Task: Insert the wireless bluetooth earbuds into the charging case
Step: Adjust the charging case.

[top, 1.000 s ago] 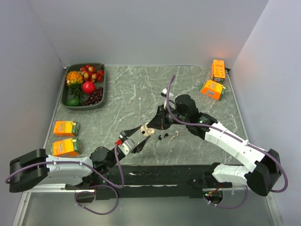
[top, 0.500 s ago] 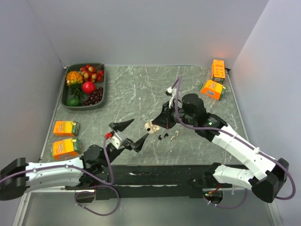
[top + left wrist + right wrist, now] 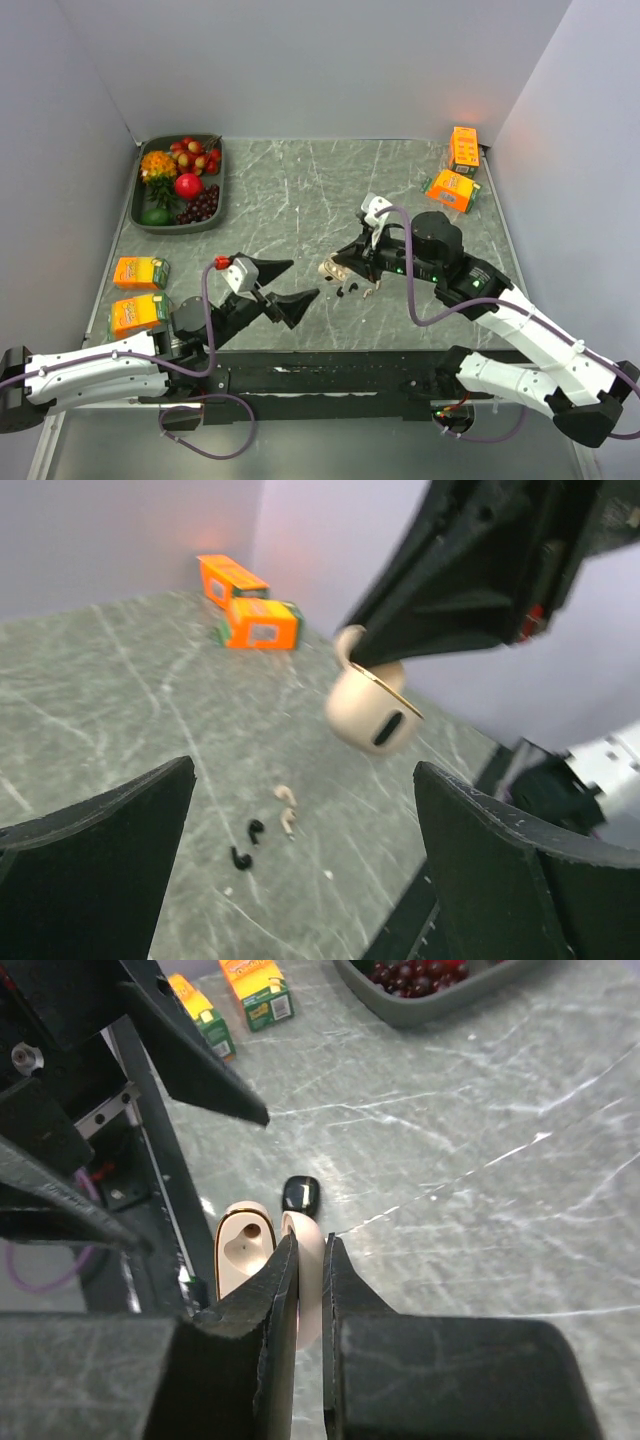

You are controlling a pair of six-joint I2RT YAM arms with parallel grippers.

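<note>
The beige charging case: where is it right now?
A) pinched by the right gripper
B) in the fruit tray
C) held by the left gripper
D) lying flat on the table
A: the right gripper is shut on the charging case and holds it above the table, while the left gripper stands wide open with nothing in it.

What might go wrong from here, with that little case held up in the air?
1. The right gripper pinches the open charging case, seemingly by its thin lid alone, above the table; it might swing or slip out.
2. The black earbuds are tiny beside the wide-open left gripper; a grab may miss or flick them away.
3. Small beige pieces lie close by and might get pushed or grabbed instead.
</note>
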